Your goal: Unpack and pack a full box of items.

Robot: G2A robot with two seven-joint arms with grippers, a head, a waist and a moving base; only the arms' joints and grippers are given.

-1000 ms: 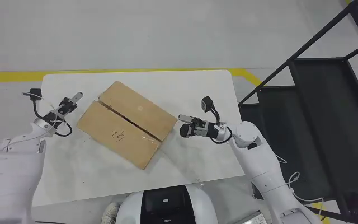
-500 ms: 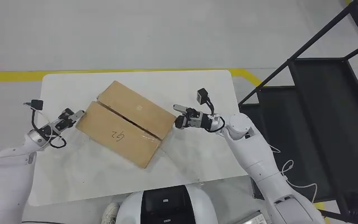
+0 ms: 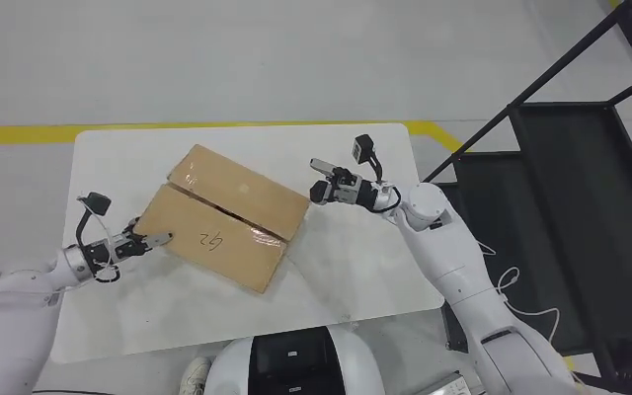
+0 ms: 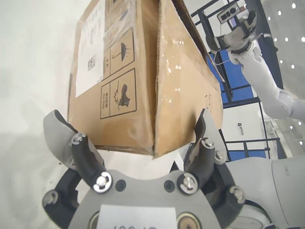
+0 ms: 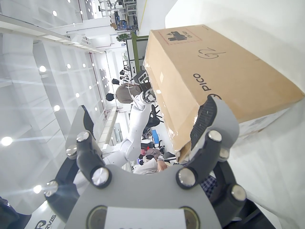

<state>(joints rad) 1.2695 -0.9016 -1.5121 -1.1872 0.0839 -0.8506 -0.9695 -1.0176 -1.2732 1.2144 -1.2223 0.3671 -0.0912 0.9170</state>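
Box (image 3: pixel 222 217) on table (image 3: pixel 346 158), flaps shut, long axis slanting far-left to near-right. My left gripper (image 3: pixel 158 239) spread wide, straddling its left corner. My right gripper (image 3: pixel 318 192) likewise spread at diagonally opposite corner. Left is nearer, neither gripping
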